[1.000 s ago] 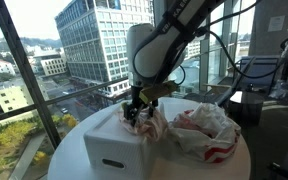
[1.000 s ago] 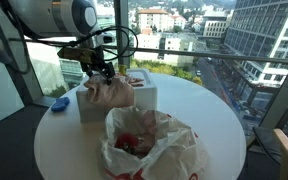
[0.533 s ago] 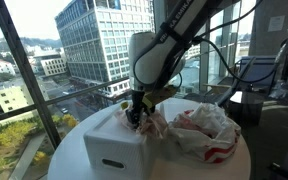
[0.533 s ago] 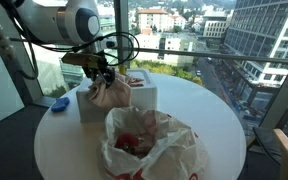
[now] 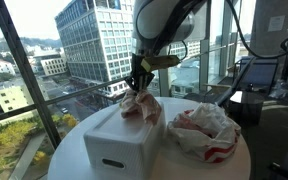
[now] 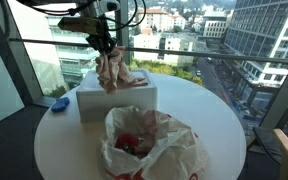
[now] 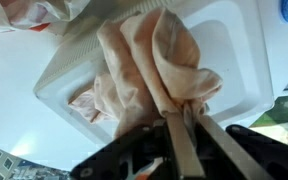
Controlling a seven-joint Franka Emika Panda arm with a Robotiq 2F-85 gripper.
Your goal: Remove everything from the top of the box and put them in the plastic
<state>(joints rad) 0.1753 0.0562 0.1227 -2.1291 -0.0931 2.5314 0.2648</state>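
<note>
My gripper (image 5: 138, 84) is directly above the box (image 5: 112, 148). Its jaws are closed almost fully on the bunched top of a pinkish-white cloth (image 5: 140, 106). In the wrist view, both fingers (image 7: 174, 140) pinch that bunch. The cloth hangs over the box lid with its lower folds reaching down to it and touching it. The plastic (image 6: 154, 150), mouth open, lies on the round table (image 6: 219, 110) just beside the box.

Hand (image 5: 139, 87) pinched closed; arm (image 5: 162, 22) high
</note>
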